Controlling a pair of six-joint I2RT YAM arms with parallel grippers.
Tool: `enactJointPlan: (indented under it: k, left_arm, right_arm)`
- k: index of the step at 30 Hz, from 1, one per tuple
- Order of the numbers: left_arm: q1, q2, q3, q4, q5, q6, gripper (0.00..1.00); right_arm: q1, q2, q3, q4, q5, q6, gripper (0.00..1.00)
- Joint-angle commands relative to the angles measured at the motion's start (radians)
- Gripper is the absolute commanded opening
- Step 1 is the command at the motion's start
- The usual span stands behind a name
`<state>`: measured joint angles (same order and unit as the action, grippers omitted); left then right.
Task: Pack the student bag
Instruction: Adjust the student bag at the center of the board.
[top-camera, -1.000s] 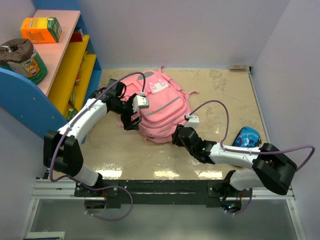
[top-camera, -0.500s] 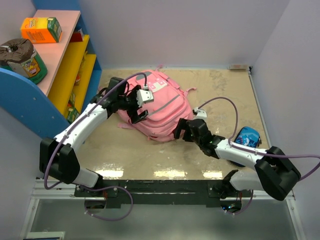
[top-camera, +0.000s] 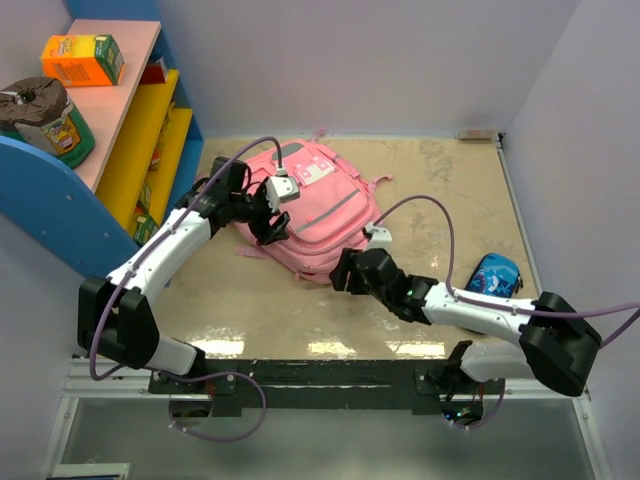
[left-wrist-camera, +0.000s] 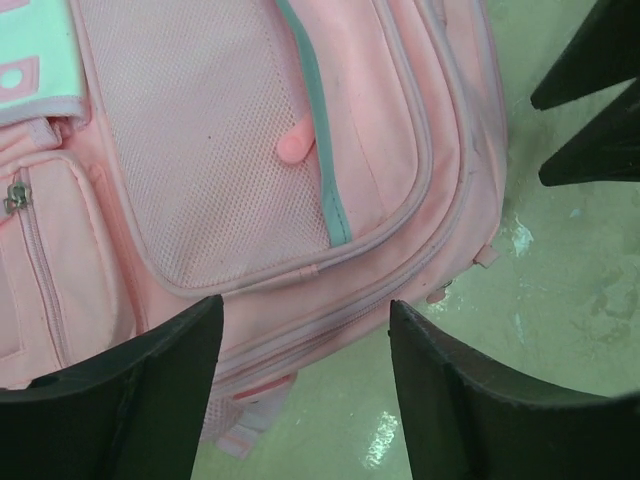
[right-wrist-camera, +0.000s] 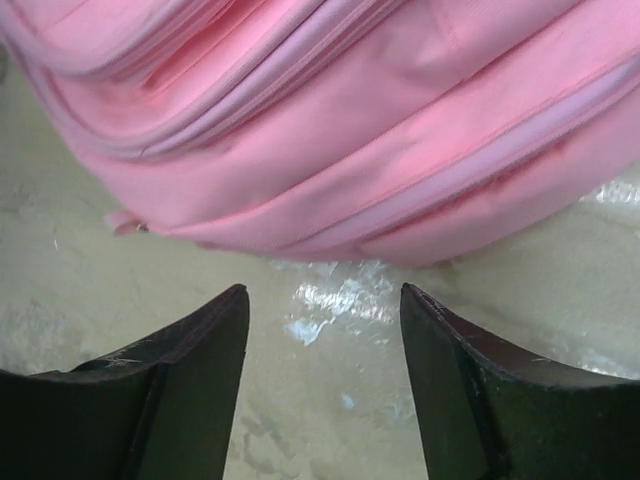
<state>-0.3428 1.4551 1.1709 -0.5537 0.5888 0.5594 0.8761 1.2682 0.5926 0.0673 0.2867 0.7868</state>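
The pink bag (top-camera: 325, 215) lies front-up, left of centre on the worktop (top-camera: 450, 190), its long axis running far-to-near and its top toward the back wall. The left end effector (left-wrist-camera: 305, 303) and right end effector (right-wrist-camera: 322, 290) both stand apart, empty.

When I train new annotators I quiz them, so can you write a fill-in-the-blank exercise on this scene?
The student bag lying on the table is ____ in colour.
The small pouch lying apart from the bag is ____.
The right claw stands ____, with nothing between its fingers.
The box on top of the shelf is ____.
Missing words: pink; blue; open; orange.
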Motion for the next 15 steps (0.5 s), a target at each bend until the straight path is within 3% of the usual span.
enactJointPlan:
  k: [1, 5, 8, 12, 15]
  left_arm:
    - [0.001, -0.009, 0.018, -0.027, 0.055, 0.049, 0.68]
    - [-0.001, -0.01, -0.034, -0.043, 0.046, 0.166, 0.69]
    - [-0.005, -0.006, -0.022, -0.093, 0.071, 0.288, 0.76]
    - [-0.038, 0.004, -0.017, -0.126, 0.026, 0.349, 0.88]
    - [-0.051, 0.013, -0.031, -0.089, -0.03, 0.364, 0.88]
  right_arm:
    - [0.121, -0.079, -0.002, -0.05, 0.257, 0.107, 0.63]
    - [0.254, -0.035, 0.035, -0.043, 0.342, 0.141, 0.62]
    - [0.3, 0.101, 0.117, -0.049, 0.344, 0.137, 0.64]
    - [0.353, 0.221, 0.182, 0.003, 0.345, 0.135, 0.65]
    - [0.397, 0.273, 0.222, 0.005, 0.431, 0.158, 0.62]
